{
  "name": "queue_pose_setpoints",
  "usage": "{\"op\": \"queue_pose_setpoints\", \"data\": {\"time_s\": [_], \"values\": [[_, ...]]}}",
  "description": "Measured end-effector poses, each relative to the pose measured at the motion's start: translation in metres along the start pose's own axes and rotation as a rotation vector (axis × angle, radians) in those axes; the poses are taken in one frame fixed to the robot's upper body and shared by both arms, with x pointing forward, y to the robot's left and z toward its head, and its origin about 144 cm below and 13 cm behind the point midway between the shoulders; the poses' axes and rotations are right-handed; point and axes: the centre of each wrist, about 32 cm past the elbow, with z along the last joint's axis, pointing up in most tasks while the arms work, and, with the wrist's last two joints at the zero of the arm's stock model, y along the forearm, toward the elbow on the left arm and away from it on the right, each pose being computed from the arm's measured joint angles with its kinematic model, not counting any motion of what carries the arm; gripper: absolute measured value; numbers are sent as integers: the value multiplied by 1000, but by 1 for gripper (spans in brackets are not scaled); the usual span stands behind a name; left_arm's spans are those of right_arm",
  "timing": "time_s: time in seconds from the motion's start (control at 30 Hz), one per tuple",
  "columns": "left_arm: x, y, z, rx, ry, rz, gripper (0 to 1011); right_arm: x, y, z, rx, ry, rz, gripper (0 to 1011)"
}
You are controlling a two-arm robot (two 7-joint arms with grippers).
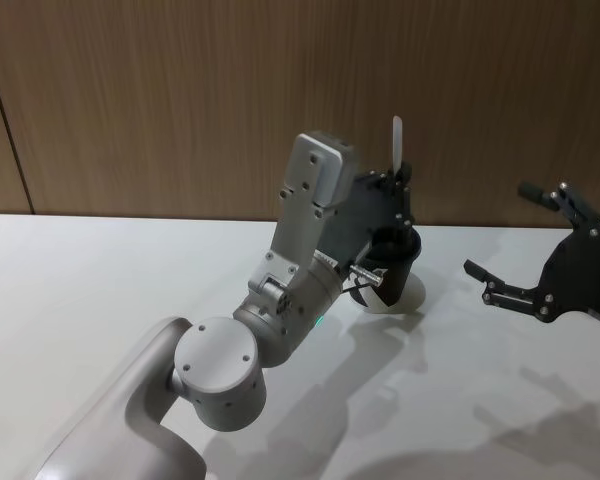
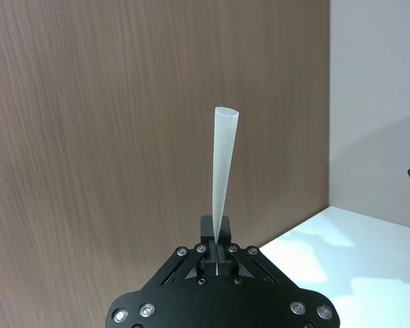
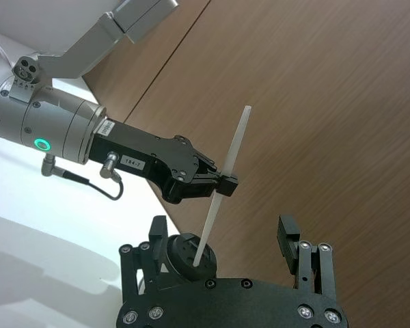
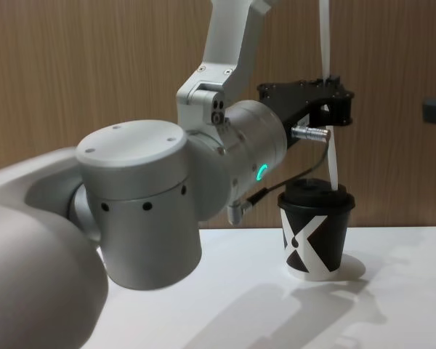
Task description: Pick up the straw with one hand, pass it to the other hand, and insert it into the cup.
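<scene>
Gripping the white straw [image 3: 225,181] upright in my left gripper [image 3: 222,186], I am steering its lower tip into the lid of the black cup [image 4: 314,234]. My right gripper [image 1: 540,250] is waiting spread at three o'clock, keeping clear.

Silver-grey arm [image 4: 203,167], green ring [image 4: 261,172]

This looks like a robot test room or lab. A plain white desk [image 1: 100,270] fills the lower part of the head view, and brown wood-grain wall panelling [image 1: 180,100] with a dark vertical seam at the far left spans the upper part. The surroundings are bare, without household or shop furnishings.
</scene>
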Motion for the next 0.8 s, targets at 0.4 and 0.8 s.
{"op": "queue_pose_setpoints", "data": {"time_s": [0.4, 0.8], "values": [[-3, 2, 2, 6, -31, 5, 11, 0, 0, 0, 0, 0, 0, 1001], [-5, 4, 2, 12, -49, 14, 11, 0, 0, 0, 0, 0, 0, 1001]]}}
